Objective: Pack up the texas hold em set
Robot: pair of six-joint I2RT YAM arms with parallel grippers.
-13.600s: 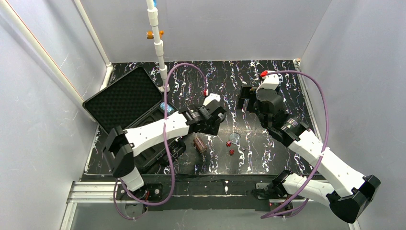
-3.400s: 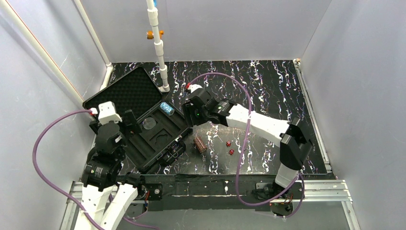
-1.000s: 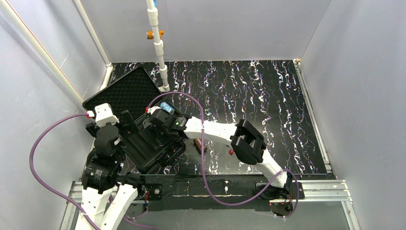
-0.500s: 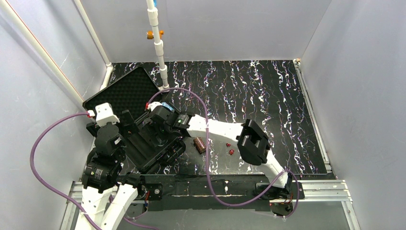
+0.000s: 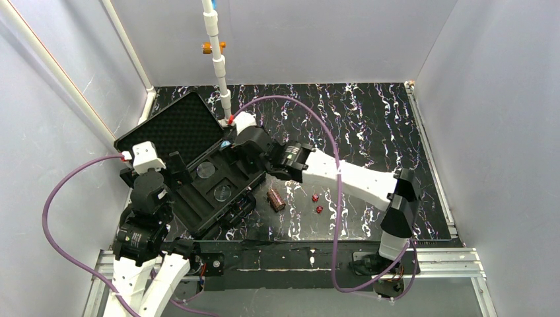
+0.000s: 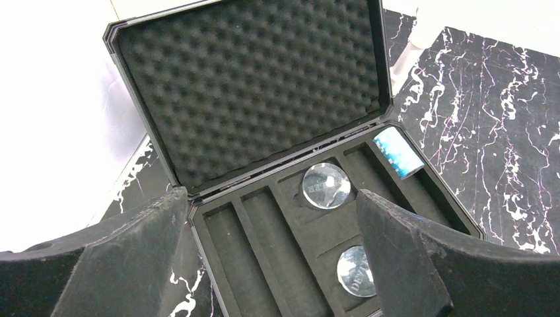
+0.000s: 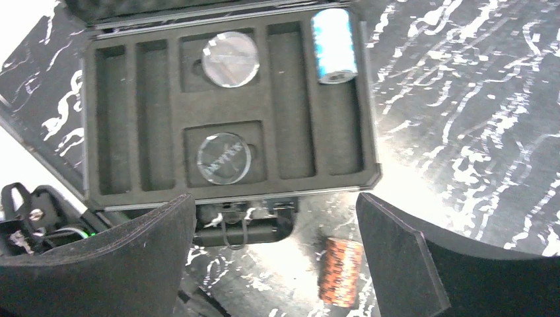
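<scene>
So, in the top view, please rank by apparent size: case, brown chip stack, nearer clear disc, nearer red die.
1. case
2. brown chip stack and nearer clear disc: look alike, so unranked
3. nearer red die

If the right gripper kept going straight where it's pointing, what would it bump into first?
Probably the open black case. The right gripper points down at its foam tray, close to the front clear disc. Depth is hard to judge, so the exact spot is uncertain.
</scene>
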